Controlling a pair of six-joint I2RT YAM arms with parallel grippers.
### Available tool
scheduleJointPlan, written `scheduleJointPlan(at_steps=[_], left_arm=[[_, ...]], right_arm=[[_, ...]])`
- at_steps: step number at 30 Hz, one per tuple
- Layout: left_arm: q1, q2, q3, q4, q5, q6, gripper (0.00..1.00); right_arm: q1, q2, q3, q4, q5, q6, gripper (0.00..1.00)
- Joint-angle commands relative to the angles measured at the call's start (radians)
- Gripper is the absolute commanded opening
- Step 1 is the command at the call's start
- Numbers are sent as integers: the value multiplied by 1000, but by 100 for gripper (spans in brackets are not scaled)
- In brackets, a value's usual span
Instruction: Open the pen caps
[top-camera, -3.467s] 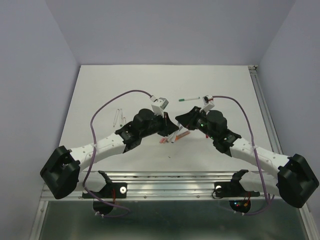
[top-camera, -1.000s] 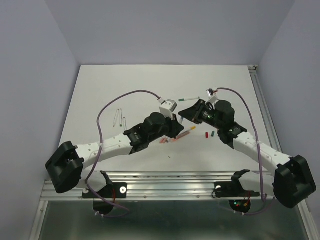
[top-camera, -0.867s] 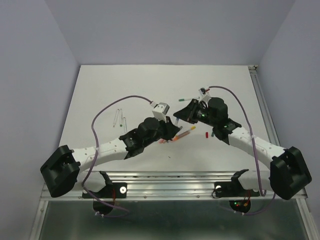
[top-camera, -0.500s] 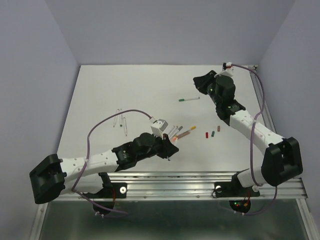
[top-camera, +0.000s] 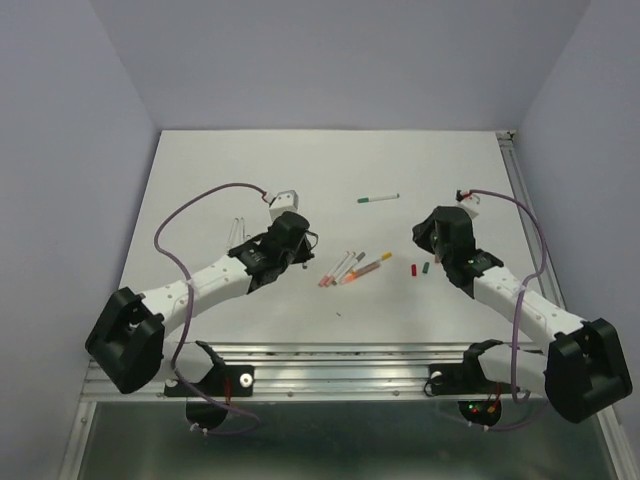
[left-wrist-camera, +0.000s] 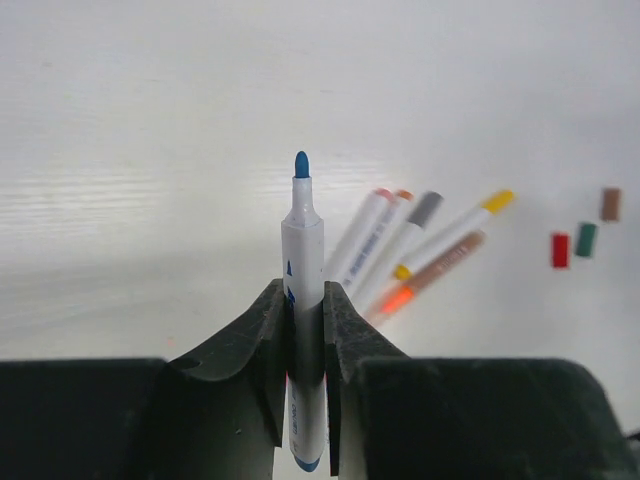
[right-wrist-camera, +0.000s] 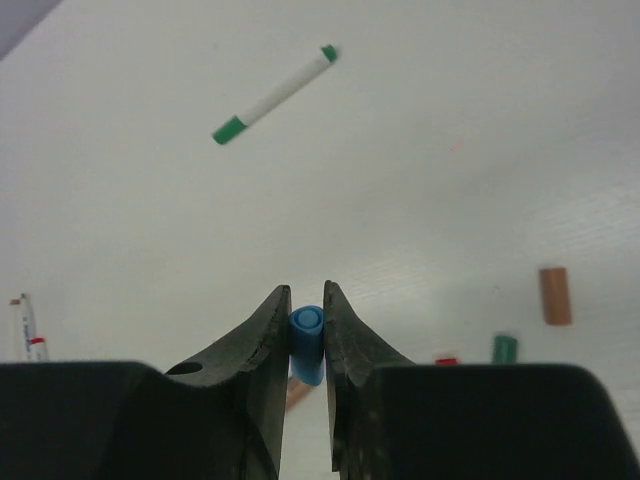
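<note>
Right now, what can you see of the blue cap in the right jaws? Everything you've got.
The blue cap is a short light-blue tube, plastic by its look, smooth and unmarked. It stands lengthwise between the black jaws of the right gripper, pinched on both sides, with one rounded end showing just behind the fingertips. It is off its pen. Only the jaws touch it, and it is held clear of the white table. In the top view the arm hides it.
</note>
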Motion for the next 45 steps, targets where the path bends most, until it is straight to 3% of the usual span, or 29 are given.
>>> scheduleJointPlan(at_steps=[1, 12, 18, 28, 33, 37, 38, 39, 42, 44, 45], left_arm=[[77, 104, 102, -179, -159, 20, 0], [192, 316, 202, -262, -228, 41, 2], [209, 338, 194, -288, -262, 35, 12], [226, 347, 183, -293, -244, 52, 50], [227, 323, 180, -296, -231, 55, 58], [226, 274, 174, -280, -188, 75, 63], [226, 260, 168, -271, -176, 81, 64], [226, 244, 160, -256, -158, 98, 66], [226, 151, 115, -191, -63, 136, 77], [226, 114, 96, -141, 19, 155, 99], [224, 82, 82, -106, 73, 176, 99]], right_arm=[[2, -39, -63, -131, 153, 29, 4], [-4, 145, -46, -147, 147, 35, 4], [-7, 200, -30, -156, 187, 31, 8], [-7, 208, -18, -164, 157, 22, 19], [-7, 195, -11, -188, 149, 28, 25], [-7, 166, -9, -193, 132, 31, 33], [-7, 162, -9, -194, 131, 32, 42], [-7, 154, -9, -197, 129, 32, 44], [-7, 129, 3, -225, 132, 38, 57], [-8, 102, 8, -234, 126, 35, 63], [-7, 93, 14, -239, 123, 29, 72]])
